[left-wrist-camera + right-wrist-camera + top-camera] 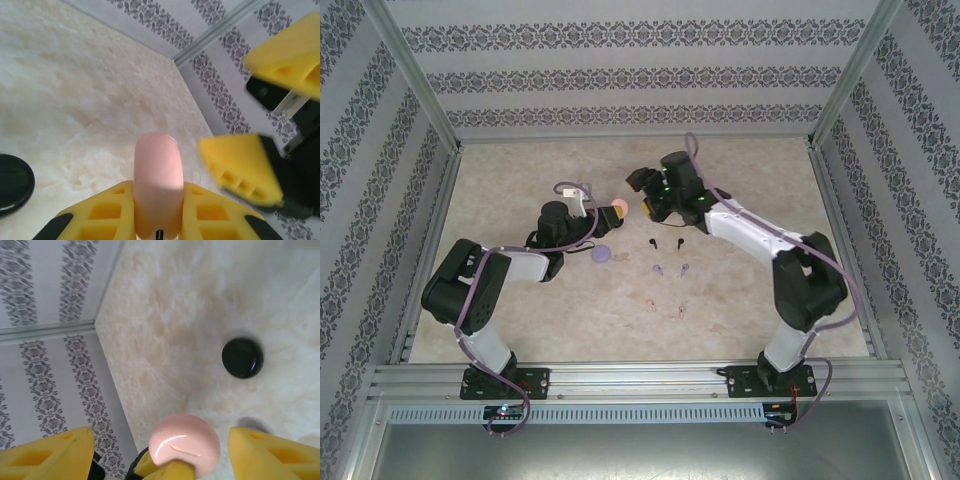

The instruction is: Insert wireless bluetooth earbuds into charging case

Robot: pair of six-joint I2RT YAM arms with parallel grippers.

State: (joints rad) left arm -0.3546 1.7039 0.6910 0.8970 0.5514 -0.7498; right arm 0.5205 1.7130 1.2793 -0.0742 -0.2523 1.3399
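The left fingers [107, 215] are clamped on a pink case [157, 175], pressing on its two sides. The right fingers [272, 452] stand apart at 3 and 9 o'clock of that case, with a gap on each side. In the top view three pairs lie loose on the surface [520, 330]: the black earbuds [653, 243], the lilac earbuds [658, 269] at their 6 o'clock, and the pinkish earbuds [651, 305] farther toward 6. A lilac case [601, 254] sits at 9 o'clock of the lilac pair. A black case [242, 357] rests apart on the surface.
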